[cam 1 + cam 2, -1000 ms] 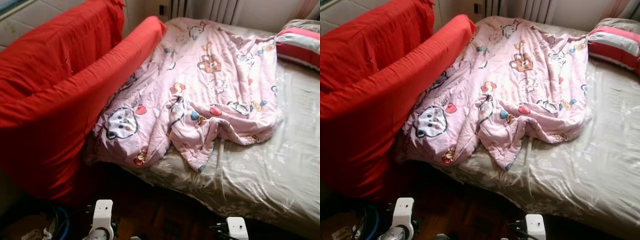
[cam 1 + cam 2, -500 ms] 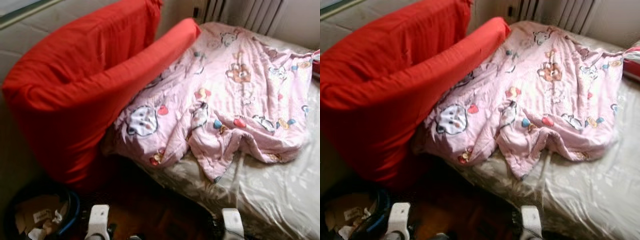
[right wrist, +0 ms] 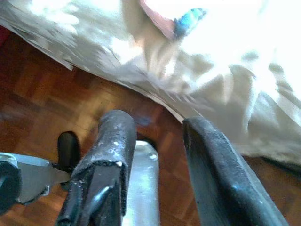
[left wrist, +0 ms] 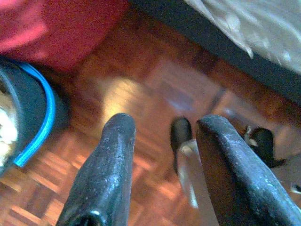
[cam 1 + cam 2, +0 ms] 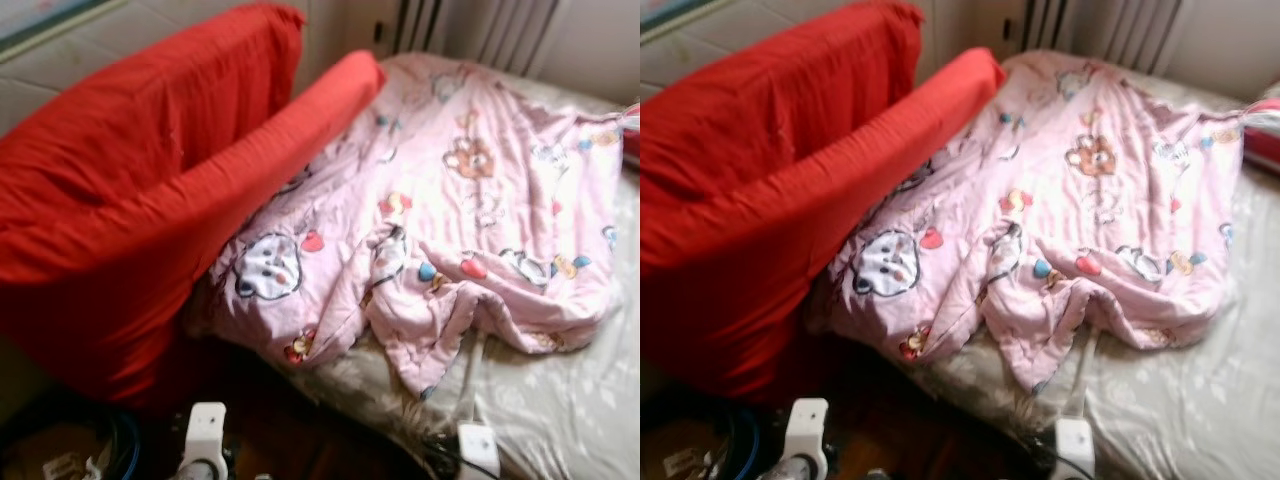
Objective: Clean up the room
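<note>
Rumpled pink cartoon-print quilt (image 5: pixel 440 220) heaped across beige-sheeted bed (image 5: pixel 560 410), corner drooping over near edge beside red fabric armchair (image 5: pixel 130 210). Left gripper (image 4: pixel 160 160) and right gripper (image 3: pixel 155 155) both open, empty, low above parquet floor (image 4: pixel 141 94). Likely snags: quilt dragged floorward, fingers catching sheet.

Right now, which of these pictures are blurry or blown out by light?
Both eye views are softly motion-blurred, the pink cartoon quilt pale where light falls. In the right wrist view, the bed sheet is overexposed to near white. The left wrist view is evenly lit; its wood floor is soft.
</note>
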Robot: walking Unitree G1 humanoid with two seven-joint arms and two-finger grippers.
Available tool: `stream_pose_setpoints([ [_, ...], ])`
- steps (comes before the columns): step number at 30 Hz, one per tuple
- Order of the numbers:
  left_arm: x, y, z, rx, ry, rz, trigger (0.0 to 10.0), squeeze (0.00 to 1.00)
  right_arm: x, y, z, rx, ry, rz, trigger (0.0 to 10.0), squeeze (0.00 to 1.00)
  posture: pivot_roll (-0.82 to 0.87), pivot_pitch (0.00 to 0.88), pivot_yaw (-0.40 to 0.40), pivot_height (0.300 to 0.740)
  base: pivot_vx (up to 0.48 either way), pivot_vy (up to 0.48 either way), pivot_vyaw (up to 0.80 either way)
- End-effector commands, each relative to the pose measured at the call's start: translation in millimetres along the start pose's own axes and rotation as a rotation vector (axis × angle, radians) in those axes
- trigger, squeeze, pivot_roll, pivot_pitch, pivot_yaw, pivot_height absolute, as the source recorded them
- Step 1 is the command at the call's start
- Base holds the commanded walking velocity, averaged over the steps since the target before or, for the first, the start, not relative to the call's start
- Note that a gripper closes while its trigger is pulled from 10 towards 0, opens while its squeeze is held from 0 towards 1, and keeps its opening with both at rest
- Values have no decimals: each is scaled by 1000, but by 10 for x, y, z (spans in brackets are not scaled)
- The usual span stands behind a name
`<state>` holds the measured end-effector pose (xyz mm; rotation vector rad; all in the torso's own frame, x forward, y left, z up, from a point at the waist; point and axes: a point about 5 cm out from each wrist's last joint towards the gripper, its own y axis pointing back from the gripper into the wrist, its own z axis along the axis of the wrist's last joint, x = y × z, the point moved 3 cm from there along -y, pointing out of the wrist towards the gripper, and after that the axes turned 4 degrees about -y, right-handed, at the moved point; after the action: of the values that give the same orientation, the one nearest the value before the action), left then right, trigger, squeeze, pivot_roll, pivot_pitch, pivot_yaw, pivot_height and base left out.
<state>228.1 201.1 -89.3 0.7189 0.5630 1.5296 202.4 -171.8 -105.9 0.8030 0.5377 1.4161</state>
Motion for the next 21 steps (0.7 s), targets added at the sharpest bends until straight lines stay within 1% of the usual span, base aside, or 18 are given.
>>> stream_pose_setpoints([
  [1, -56, 16, -78, 19, 3, -11, 10000, 0, -127, 31, -45, 7, -18, -34, 10000, 0, -11, 178, -3, 740, 0, 0, 0],
  [5, -62, 7, -32, 2, 13, -9, 10000, 0, -77, -3, 103, -42, -22, -13, 10000, 0, -12, 178, -5, 740, 0, 0, 0],
  [6, -64, 3, -10, -6, 15, -10, 10000, 0, -57, -18, 183, -67, -14, -5, 10000, 0, -12, 180, -7, 740, 0, 0, 0],
  [8, -66, 1, 0, -10, 16, -11, 10000, 0, -49, -25, 221, -79, -8, -2, 10000, 0, -11, 180, -7, 740, 0, 0, 0],
  [9, -66, -1, 19, -20, 20, -12, 10000, 0, -26, -39, 316, -109, -4, 8, 10000, 0, -10, 181, -7, 740, 0, 0, 0],
  [10, -60, -5, 51, -35, 27, -14, 10000, 0, 16, -51, 413, -143, 22, 27, 10000, 0, -8, 182, -8, 740, 0, 0, 0],
  [11, -60, -5, 51, -35, 27, -14, 10000, 0, 16, -51, 413, -143, 22, 27, 10000, 0, -8, 182, -8, 740, 0, 0, 0],
  [12, -48, -9, 92, -53, 38, -12, 10000, 0, 60, -57, 510, -182, 38, 53, 10000, 0, -8, 184, -8, 740, 0, 0, 0],
  [14, -37, -14, 144, -75, 46, -11, 10000, 0, 79, -56, 582, -215, 34, 66, 10000, 0, -12, 187, -9, 740, 0, 0, 0],
  [15, -26, -25, 255, -121, 65, -10, 10000, 0, 80, -50, 676, -261, 25, 70, 10000, 0, -15, 189, -10, 740, 0, 0, 0],
  [16, -24, -28, 295, -137, 70, -10, 10000, 0, 78, -47, 706, -276, 22, 69, 10000, 0, -18, 191, -9, 740, 0, 0, 0],
  [17, -24, -31, 431, -198, 66, -10, 10000, 0, 69, -37, 774, -313, 14, 68, 10000, 0, -18, 194, -8, 740, 0, 0, 0],
  [18, -25, -30, 477, -220, 66, -11, 10000, 0, 67, -34, 793, -324, 12, 68, 10000, 0, -17, 196, -8, 740, 0, 0, 0],
  [21, -1, -11, 703, -331, 82, 0, 10000, 0, 148, -21, 1115, -432, 20, 91, 10000, 0, -12, 201, -9, 740, 0, 0, 0],
])
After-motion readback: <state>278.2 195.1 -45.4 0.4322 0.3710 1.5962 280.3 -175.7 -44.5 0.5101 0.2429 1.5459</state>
